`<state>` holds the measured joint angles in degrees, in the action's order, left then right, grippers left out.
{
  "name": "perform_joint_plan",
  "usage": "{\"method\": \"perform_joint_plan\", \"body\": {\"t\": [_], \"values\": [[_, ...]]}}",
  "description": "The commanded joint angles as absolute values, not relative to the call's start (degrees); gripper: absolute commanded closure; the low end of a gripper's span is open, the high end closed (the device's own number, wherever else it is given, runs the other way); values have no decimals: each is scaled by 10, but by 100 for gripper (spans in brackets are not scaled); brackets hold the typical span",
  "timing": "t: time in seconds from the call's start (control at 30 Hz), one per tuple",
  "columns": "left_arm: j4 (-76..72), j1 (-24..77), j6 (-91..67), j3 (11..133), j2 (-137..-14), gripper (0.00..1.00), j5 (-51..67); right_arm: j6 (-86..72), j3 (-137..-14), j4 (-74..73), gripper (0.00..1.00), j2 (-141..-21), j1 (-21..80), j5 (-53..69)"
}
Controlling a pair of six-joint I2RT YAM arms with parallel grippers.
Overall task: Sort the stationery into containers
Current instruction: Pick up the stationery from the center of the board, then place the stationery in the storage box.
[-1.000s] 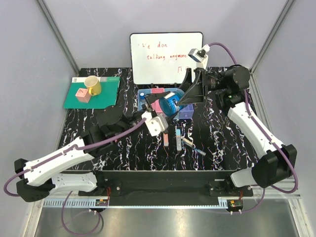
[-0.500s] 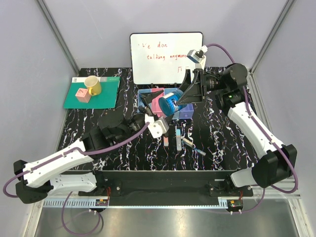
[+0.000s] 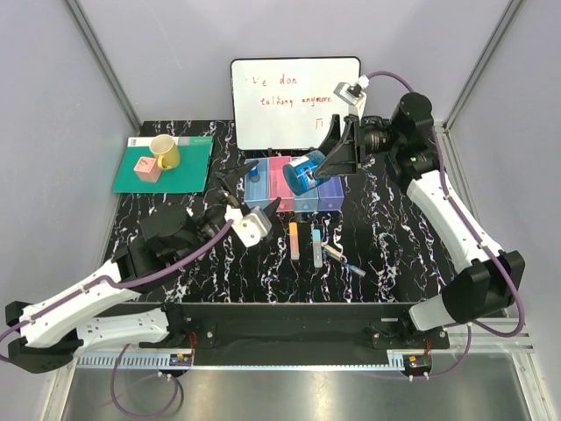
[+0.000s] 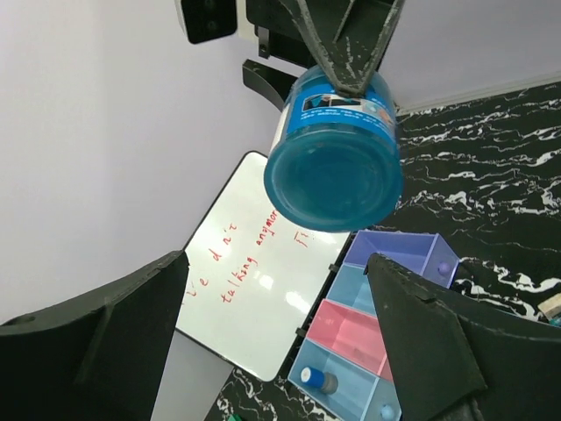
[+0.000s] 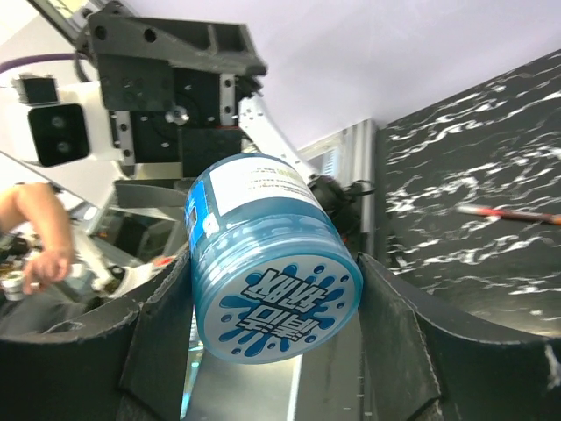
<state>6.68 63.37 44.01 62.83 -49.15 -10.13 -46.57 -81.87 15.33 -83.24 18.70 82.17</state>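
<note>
My right gripper (image 3: 317, 168) is shut on a round blue translucent jar (image 3: 306, 172) and holds it tilted in the air above the row of four joined bins (image 3: 273, 172), coloured blue, pink, blue and purple. In the right wrist view the jar (image 5: 272, 263) fills the gap between the fingers (image 5: 405, 342). My left gripper (image 3: 249, 191) is open and empty, left of the jar and just in front of the bins. Its wrist view shows the jar (image 4: 333, 162) overhead and a small white-and-blue item (image 4: 316, 380) in the end blue bin (image 4: 351, 399). An orange marker (image 3: 294, 239), a light-blue marker (image 3: 316, 246) and small pens (image 3: 337, 255) lie in front of the bins.
A whiteboard (image 3: 295, 101) with red writing stands behind the bins. A green mat (image 3: 188, 167) at the back left carries a yellow cup (image 3: 164, 152) and a pink cube (image 3: 145, 167). A thin dark-red pen (image 5: 508, 213) lies on the black marbled table.
My left gripper has drawn back to the left, away from the jar. My right gripper has kept the jar and moved slightly back.
</note>
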Motion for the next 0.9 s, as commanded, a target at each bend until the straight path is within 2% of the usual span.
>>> {"method": "perform_joint_plan", "body": {"t": [0.0, 0.1, 0.17, 0.2, 0.43, 0.63, 0.87], "values": [[89, 631, 446, 643, -488, 12, -113, -314, -881, 42, 100, -856, 169, 808], [88, 631, 445, 644, -488, 12, -109, -259, -924, 4, 100, -881, 162, 778], [90, 631, 444, 645, -489, 12, -107, -128, -992, -153, 100, -896, 166, 712], [90, 631, 443, 646, -488, 13, -105, -94, -1010, -182, 100, -909, 168, 688], [99, 632, 445, 654, -493, 14, -105, 31, -1106, -249, 100, -966, 178, 474], [142, 629, 445, 659, -494, 14, -132, 234, -1208, -458, 100, -1041, 237, 298], [256, 602, 403, 677, -508, 14, -122, 370, -1259, -560, 100, -1123, 289, 180]]}}
